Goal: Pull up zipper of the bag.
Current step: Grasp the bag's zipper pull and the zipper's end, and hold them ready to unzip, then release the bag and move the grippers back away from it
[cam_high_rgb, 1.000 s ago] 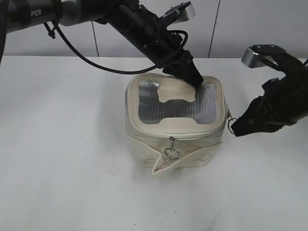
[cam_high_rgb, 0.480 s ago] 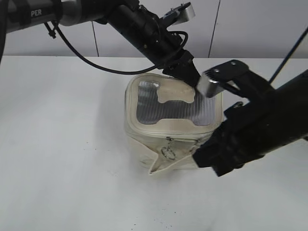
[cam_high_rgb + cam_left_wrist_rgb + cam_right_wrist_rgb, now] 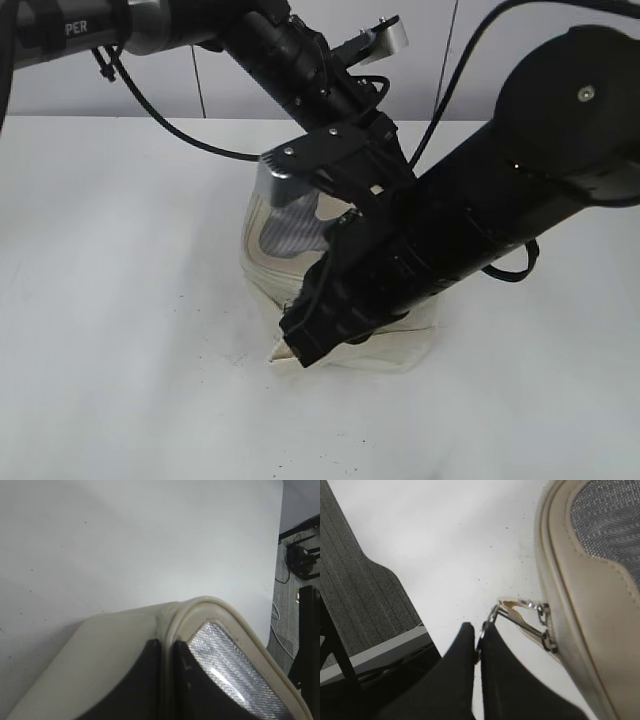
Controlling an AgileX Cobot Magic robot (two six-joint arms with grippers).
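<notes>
Exterior view: the right black gripper (image 3: 300, 352) has swept across the small boxy cream-white fabric bag (image 3: 275, 225) on the white table (image 3: 120, 300), so one slider has likely travelled along the zipper. Left wrist view: the left gripper (image 3: 167, 680), jaws nearly together, pinches the bag's rim. Right wrist view: right jaws pressed on one silver ring pull (image 3: 492, 616); two sliders counted.

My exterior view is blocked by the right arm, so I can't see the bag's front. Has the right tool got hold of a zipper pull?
Observer: Yes. In the right wrist view the right tool is shut on a silver ring pull.
Operator: Is the pull hanging slack?
Observer: No, its links run straight to the rim of the bag.
Operator: And the other arm?
Observer: The left tool pinches the bag's top rim at a corner.
</notes>
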